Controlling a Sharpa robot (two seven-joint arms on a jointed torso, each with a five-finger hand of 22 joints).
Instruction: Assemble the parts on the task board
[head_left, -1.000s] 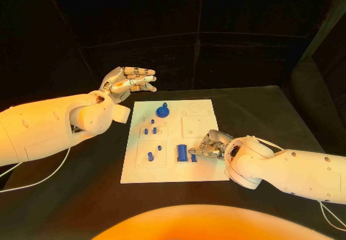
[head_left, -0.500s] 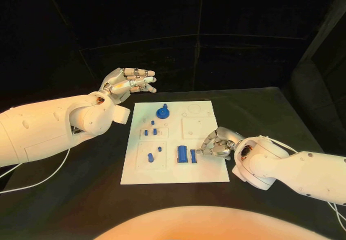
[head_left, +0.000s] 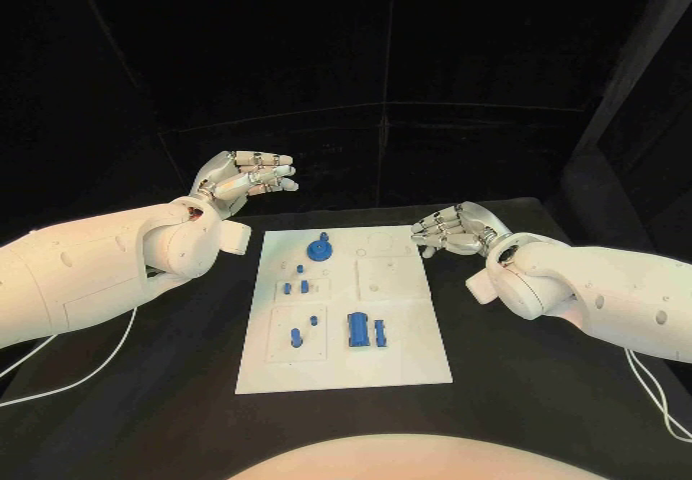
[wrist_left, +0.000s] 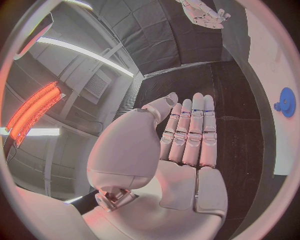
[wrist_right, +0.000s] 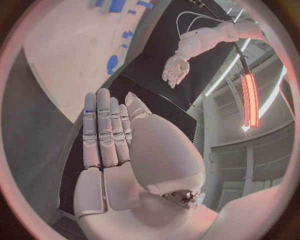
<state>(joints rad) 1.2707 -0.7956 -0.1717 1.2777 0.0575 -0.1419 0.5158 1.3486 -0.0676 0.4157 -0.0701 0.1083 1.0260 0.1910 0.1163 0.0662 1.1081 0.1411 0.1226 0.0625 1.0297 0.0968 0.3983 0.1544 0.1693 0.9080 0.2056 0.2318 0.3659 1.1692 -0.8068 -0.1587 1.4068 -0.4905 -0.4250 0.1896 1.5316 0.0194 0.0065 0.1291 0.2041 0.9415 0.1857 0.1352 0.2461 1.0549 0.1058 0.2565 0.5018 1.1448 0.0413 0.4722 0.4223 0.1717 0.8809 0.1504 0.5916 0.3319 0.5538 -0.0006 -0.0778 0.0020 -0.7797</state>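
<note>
Currently the left robot hand (head_left: 242, 176) is raised off the far-left corner of the task board (head_left: 346, 345), palm facing sideways, fingers extended side by side and holding nothing; the left wrist view shows the same flat palm (wrist_left: 181, 150) with nothing in it.

The task board lies in the middle of the black bench (head_left: 534, 400), long axis running near to far, with bare bench on every side. On its left column, from far to near: a round blue part with a knob (head_left: 322, 246) at the far end, two small blue pegs (head_left: 294, 280) standing upright in a rectangular recess with a third just beyond it, then two more small blue parts (head_left: 303, 331) in the near-left recess. In the near-middle recess a blue block (head_left: 358, 329) lies with its long axis near to far, a thinner blue bar (head_left: 381, 332) just beside it on the right, parallel. The far part of the right column of the task board carries white recesses only.

The right robot hand (head_left: 454, 230) is lifted beside the board's far-right corner, apart from it, fingers loosely extended and holding nothing; the right wrist view shows the fingers (wrist_right: 106, 135) straight and together.
</note>
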